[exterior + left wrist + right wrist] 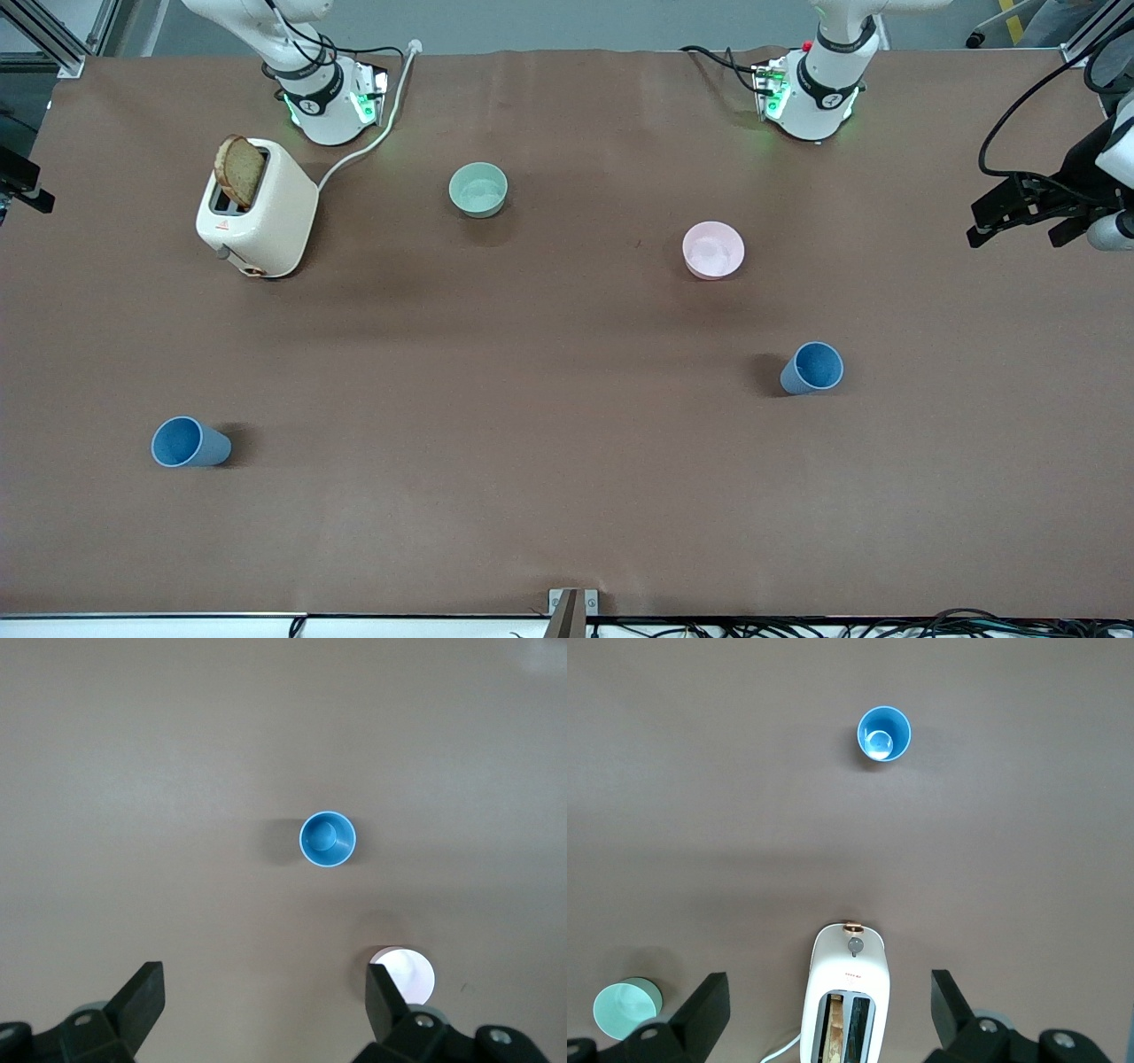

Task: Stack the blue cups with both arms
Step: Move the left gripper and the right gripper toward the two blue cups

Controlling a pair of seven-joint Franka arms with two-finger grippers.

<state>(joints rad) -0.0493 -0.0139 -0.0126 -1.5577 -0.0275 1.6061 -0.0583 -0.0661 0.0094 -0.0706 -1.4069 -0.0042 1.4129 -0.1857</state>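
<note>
Two blue cups stand upright, mouths up, on the brown table. One is toward the left arm's end, nearer the front camera than the pink bowl. The other is toward the right arm's end, near the front edge. My left gripper is open and empty, high over the table, with the first cup and the pink bowl below it. My right gripper is open and empty, high over the toaster, with the other cup below. My left hand shows in the front view.
A cream toaster with a slice of bread stands in front of the right arm's base, its cord trailing to the back edge. A mint-green bowl sits mid-table. My left gripper, with its cable, hangs over the table at the left arm's end.
</note>
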